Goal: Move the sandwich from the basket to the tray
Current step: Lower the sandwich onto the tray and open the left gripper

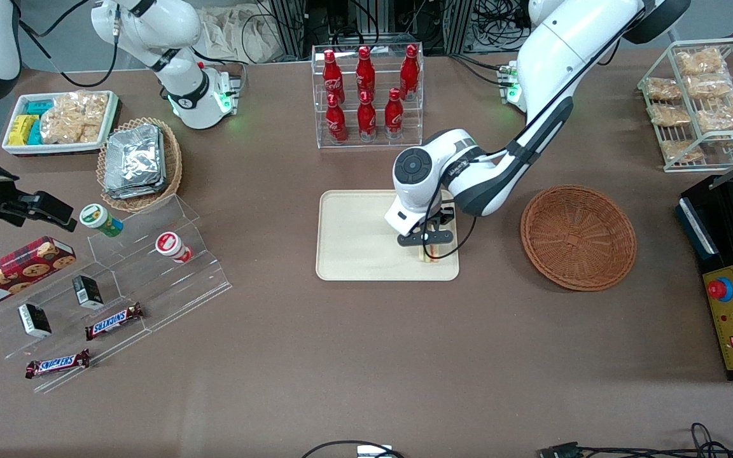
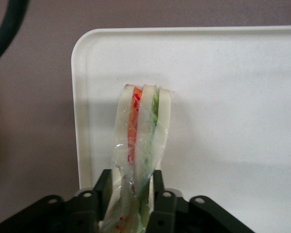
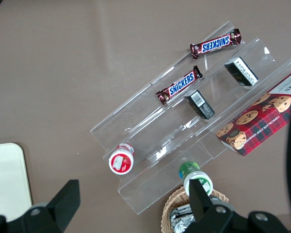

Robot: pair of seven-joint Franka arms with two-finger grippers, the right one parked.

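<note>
Leftmost in the front view, a red WALKERS cookie box (image 1: 7, 272) and two SNICKERS bars (image 1: 114, 321) lie at the clear stepped stand (image 1: 150, 267), with foil packets in a tan basket (image 1: 140, 164) above them. At centre, red Coca-Cola bottles (image 1: 365, 92) fill a clear rack above the tray (image 1: 354, 238), where the gripper (image 1: 429, 243) hangs over its corner nearest the brown basket (image 1: 578, 236), which holds nothing. Its fingers (image 2: 161, 191) pinch the wrapped sandwich (image 2: 140, 145), which stands on edge on the tray, long axis pointing away from the gripper, beside the tray's rim.
</note>
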